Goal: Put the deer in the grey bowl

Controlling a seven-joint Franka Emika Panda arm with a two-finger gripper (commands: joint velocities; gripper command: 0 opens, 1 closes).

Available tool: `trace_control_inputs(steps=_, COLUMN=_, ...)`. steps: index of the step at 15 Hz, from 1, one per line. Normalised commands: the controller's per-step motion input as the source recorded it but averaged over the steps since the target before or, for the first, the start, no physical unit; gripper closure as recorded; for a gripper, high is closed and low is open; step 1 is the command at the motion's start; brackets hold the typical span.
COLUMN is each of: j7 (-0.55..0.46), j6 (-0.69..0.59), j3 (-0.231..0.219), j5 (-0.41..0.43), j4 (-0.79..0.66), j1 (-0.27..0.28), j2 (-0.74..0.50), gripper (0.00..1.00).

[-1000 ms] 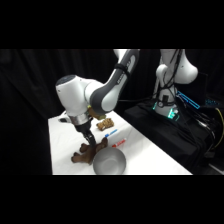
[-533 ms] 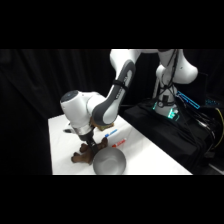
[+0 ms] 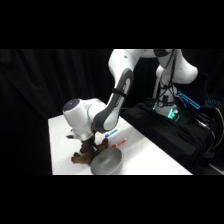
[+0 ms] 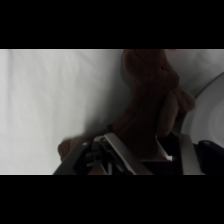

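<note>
The white bench (image 3: 150,155) lies under me, with the grey bowl (image 3: 106,161) at its near edge. The brown deer (image 4: 150,105) lies on the bench just beside the bowl, outside it. My hand (image 4: 145,152) is down over the deer, fingers (image 4: 117,150) spread on either side of its body.

Side view: gripper (image 3: 89,146) hides the middle of the deer (image 3: 80,158); bowl (image 3: 106,162) cut by the lower frame edge.
Wrist view: bowl (image 4: 207,112) cut by the right edge; finger (image 4: 122,154) bases run off the bottom; deer (image 4: 150,100) blurred.
</note>
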Motion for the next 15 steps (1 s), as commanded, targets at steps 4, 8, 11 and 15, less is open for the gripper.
trace_control_inputs(steps=4, j7=-0.09, j6=-0.03, j3=0.011, j5=-0.04, j4=0.13, j1=0.005, j2=0.03, gripper=0.82)
trace_control_inputs(steps=8, j7=-0.05, j6=-0.15, j3=-0.029, j5=-0.076, j4=0.05, j1=0.028, j2=-0.16, gripper=0.96)
trace_control_inputs(steps=11, j7=0.01, j6=-0.28, j3=-0.055, j5=-0.109, j4=-0.06, j1=0.072, j2=-0.43, gripper=0.96)
trace_control_inputs(steps=15, j7=0.05, j6=-0.4, j3=-0.046, j5=-0.117, j4=-0.07, j1=0.112, j2=-0.48, gripper=0.95)
